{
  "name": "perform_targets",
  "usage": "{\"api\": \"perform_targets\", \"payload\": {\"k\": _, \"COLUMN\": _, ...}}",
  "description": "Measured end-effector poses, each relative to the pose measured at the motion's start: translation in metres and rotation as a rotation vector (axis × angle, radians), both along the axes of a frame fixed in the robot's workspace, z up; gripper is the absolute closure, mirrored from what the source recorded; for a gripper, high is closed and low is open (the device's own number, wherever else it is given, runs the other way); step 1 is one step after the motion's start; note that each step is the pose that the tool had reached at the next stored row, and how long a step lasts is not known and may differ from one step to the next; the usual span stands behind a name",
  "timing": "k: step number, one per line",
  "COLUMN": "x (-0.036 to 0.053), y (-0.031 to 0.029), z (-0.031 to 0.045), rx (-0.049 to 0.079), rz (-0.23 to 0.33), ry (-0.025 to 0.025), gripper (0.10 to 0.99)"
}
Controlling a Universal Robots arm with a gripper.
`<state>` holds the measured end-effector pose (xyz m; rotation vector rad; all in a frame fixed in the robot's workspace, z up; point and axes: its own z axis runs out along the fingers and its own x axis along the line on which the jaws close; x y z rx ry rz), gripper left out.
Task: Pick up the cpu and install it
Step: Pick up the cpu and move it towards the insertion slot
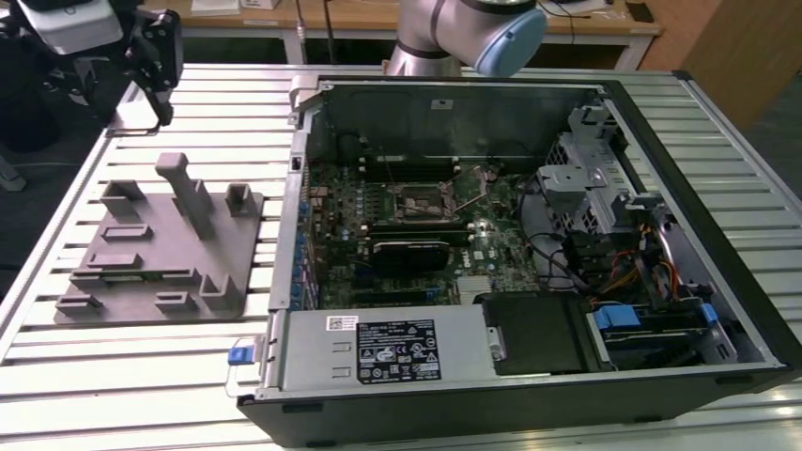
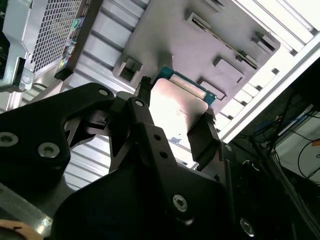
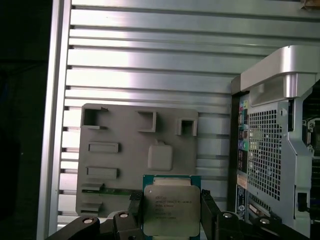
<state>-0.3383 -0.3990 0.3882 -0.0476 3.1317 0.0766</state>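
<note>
one cpu (image 3: 170,210) between the fingers (image 3: 209,215)

Exterior view high over table (image 1: 138,376); both wrist views share fixture (image 3: 125,165) (image 2: 170,45).

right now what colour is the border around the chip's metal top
Teal green, all round the chip; clearest in the first wrist view.

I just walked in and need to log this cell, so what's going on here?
The arm's black claw is shut on the small square silvery-grey cpu, holding it by two opposite edges above the grey plastic fixture. The open black computer case sits beside the fixture; the cpu is not yet in it.
</note>
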Motion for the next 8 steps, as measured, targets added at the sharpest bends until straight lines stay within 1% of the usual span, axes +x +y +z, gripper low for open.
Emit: {"api": "perform_targets", "payload": {"k": 8, "x": 0.0123, "y": 0.0, "z": 0.0, "rx": 0.0, "rz": 0.0, "ry": 0.0, "gripper": 0.541}}
